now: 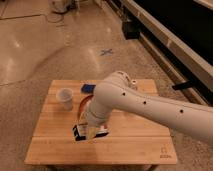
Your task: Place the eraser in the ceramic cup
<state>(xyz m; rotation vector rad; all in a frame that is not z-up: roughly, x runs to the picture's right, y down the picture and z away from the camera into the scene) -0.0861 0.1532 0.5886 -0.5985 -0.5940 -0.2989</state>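
On wooden table (pixel 55 147), claw (pixel 91 131) at eraser (pixel 78 133)

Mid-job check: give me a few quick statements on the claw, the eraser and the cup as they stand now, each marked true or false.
1. The claw is down at the eraser, shut on it, over the front part of the table. True.
2. The eraser already sits in the ceramic cup. False: it is at the claw, apart from the cup, which stands nearer the far edge.
3. The cup lies tipped on its side. False: it stands upright, mouth up.
4. The blue pad lies near the table's far edge, beside the cup. True.
5. The arm covers most of the orange plate. True.
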